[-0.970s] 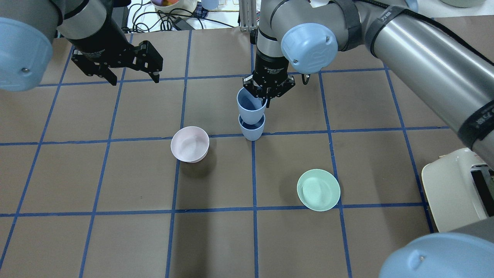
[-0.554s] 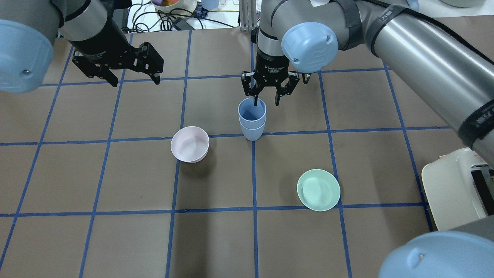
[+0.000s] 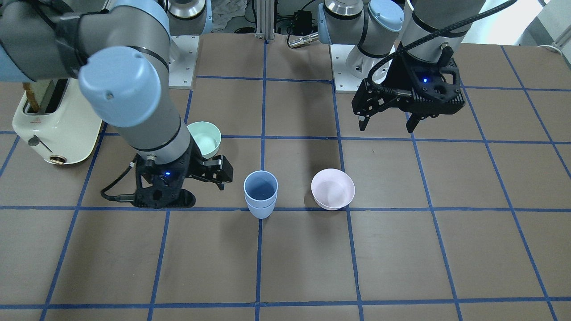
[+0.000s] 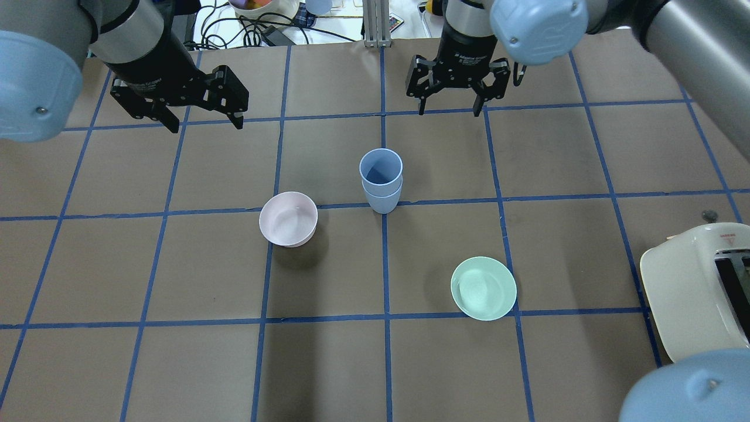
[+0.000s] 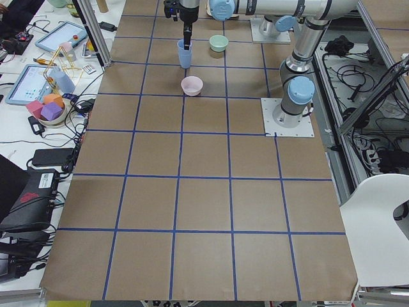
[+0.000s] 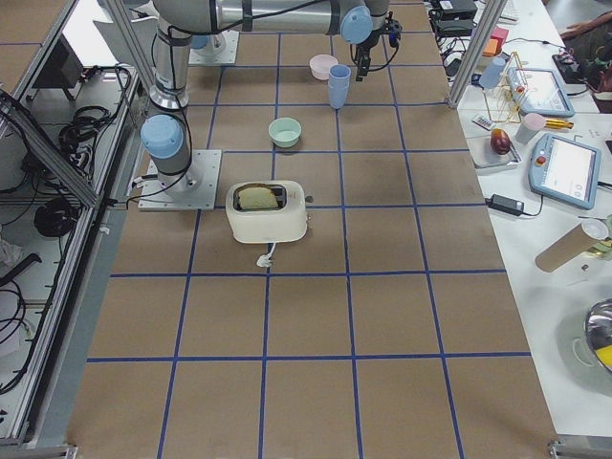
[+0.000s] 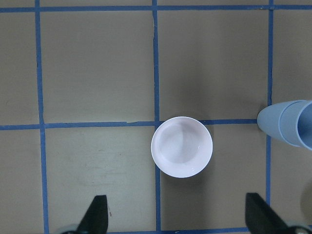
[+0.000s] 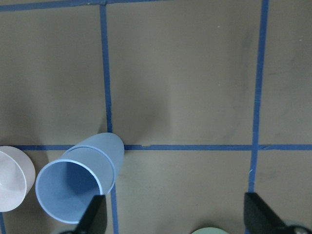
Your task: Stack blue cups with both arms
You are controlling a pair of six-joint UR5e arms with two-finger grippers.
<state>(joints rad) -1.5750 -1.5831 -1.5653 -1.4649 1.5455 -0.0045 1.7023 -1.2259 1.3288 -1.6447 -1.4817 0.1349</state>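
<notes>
The two pale-blue cups (image 4: 381, 181) stand nested, one inside the other, upright on a blue tape line near the table's middle. They also show in the front view (image 3: 261, 194) and the right wrist view (image 8: 80, 185). My right gripper (image 4: 449, 110) is open and empty, raised beyond the stack and apart from it. My left gripper (image 4: 206, 124) is open and empty, hovering at the far left. Its wrist view shows the stack's side (image 7: 292, 127) at the right edge.
A pale pink bowl (image 4: 288, 218) sits left of the stack, directly under the left wrist camera (image 7: 182, 146). A mint-green bowl (image 4: 483, 288) sits nearer on the right. A cream toaster (image 4: 691, 287) stands at the right edge.
My right gripper opened and let go of the upper cup, which dropped fully into the lower one. It then rose and drew back toward the far side. The left gripper stayed put.
</notes>
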